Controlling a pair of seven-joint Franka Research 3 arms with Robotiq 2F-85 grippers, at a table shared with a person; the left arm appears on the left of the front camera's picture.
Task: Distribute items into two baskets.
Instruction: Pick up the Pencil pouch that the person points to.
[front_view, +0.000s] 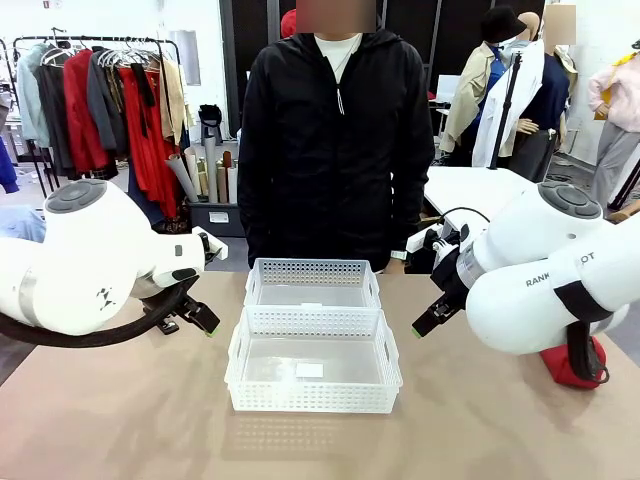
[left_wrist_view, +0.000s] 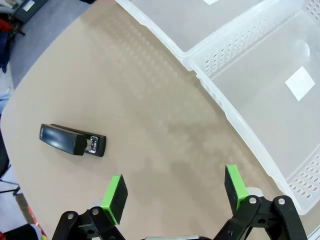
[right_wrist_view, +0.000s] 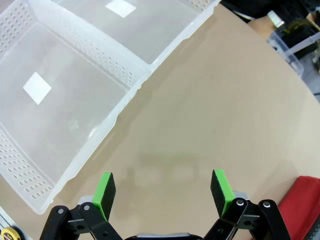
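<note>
Two white lattice baskets stand end to end mid-table, the near basket (front_view: 312, 397) touching the far basket (front_view: 312, 272); both are empty apart from a white label. My left gripper (front_view: 195, 318) hovers open to their left, and in its wrist view the left gripper (left_wrist_view: 175, 187) has bare table between its pads, with the black stapler (left_wrist_view: 72, 140) lying off to the side. To the right of the baskets, my right gripper (front_view: 425, 325) is open and empty too. The red pouch (front_view: 570, 365) lies behind my right arm, and a corner of the pouch (right_wrist_view: 302, 200) shows beside the right gripper (right_wrist_view: 162, 187).
A person in a black hooded jacket (front_view: 335, 130) stands at the far edge of the table, directly behind the baskets. Basket rims (left_wrist_view: 235, 115) (right_wrist_view: 107, 127) run close to each gripper. Open tabletop (front_view: 120, 420) lies in front and to both sides.
</note>
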